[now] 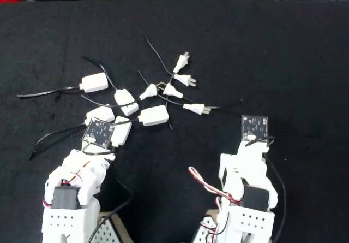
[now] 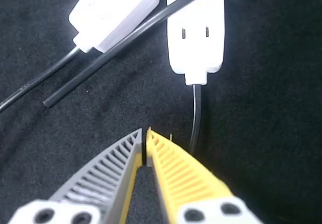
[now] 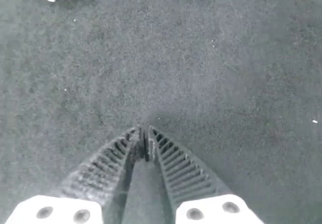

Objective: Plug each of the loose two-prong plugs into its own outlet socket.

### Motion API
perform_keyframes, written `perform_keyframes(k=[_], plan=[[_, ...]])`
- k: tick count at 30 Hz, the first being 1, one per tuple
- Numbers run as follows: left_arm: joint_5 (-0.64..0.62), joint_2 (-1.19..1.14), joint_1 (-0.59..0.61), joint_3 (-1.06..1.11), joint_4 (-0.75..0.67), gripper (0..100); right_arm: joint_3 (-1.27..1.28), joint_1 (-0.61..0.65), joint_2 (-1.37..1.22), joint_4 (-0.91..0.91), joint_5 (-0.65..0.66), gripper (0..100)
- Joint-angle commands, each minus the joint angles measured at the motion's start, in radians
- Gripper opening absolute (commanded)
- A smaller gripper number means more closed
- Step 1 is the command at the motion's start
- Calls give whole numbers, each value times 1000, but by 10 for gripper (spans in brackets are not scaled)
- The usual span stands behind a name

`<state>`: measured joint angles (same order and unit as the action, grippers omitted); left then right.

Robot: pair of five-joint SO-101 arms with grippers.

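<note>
Loose plugs (image 1: 173, 91) scattered mid-table, prongs bare, none seated; outlet sockets (image 1: 154, 116) grouped beside them on left arm's side; one socket (image 2: 196, 32) just ahead of left gripper (image 2: 146, 134), closed, empty; right gripper (image 3: 144, 131) closed, empty, over black table (image 1: 305, 63); seemingly every plug left to insert

High camera overlooks the whole table (image 1: 305, 52); wrist cameras face it closely.
</note>
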<state>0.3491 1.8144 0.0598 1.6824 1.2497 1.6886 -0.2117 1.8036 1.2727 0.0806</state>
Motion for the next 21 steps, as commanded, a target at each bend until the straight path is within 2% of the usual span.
perform_keyframes(k=[1,21], plan=[[-3,3,-10,18,5,30,-2,206,28,2,2,12],[-3,3,-10,18,5,30,-2,181,28,-3,2,12]])
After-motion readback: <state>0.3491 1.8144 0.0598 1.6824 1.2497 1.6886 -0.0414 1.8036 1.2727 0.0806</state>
